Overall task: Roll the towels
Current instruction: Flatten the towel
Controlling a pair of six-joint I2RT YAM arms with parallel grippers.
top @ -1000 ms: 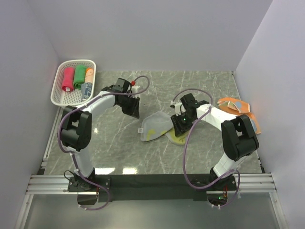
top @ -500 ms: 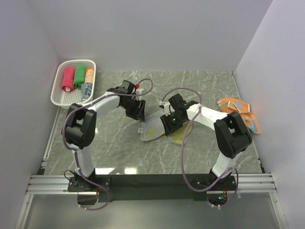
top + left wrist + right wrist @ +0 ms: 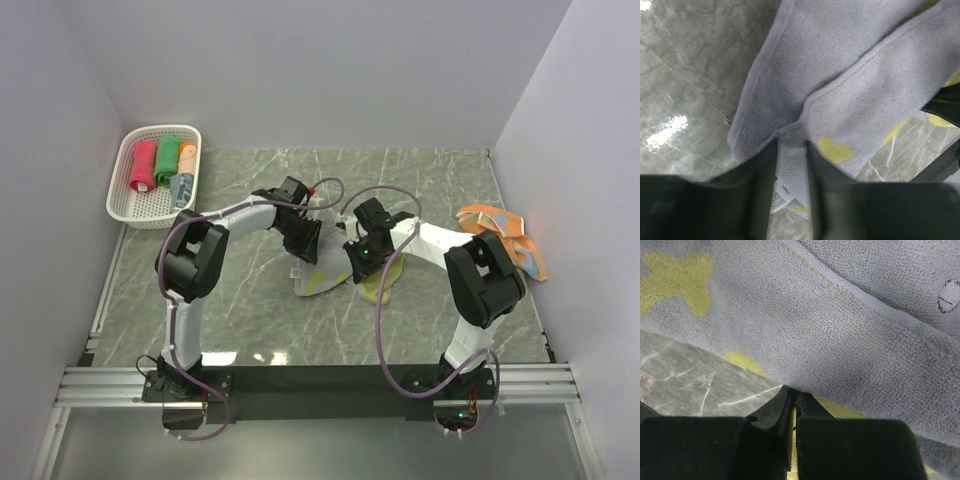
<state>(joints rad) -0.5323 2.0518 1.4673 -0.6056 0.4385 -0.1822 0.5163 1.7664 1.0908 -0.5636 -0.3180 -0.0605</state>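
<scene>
A pale grey towel (image 3: pixel 322 276) with yellow marks lies crumpled at the table's middle, its yellow underside (image 3: pixel 381 287) showing on the right. My left gripper (image 3: pixel 305 240) is at its far left corner. In the left wrist view that gripper (image 3: pixel 790 146) is closing on a strip of the towel (image 3: pixel 840 75) that carries a small label. My right gripper (image 3: pixel 362 258) is at the towel's right side. In the right wrist view it (image 3: pixel 794 390) is shut at the lifted edge of the towel (image 3: pixel 840 330), a thin yellow sliver between the pads.
A white basket (image 3: pixel 126 205) at the back left holds rolled towels in pink-red (image 3: pixel 143 166), green (image 3: pixel 166 158), orange (image 3: pixel 188 153) and grey-blue (image 3: pixel 181 187). Loose orange towels (image 3: pixel 497 222) with light-blue marks lie by the right wall.
My left gripper has travelled right from the bare table onto the towel's corner and is closing on it. My right gripper has shifted slightly left and shut on the towel's edge.
</scene>
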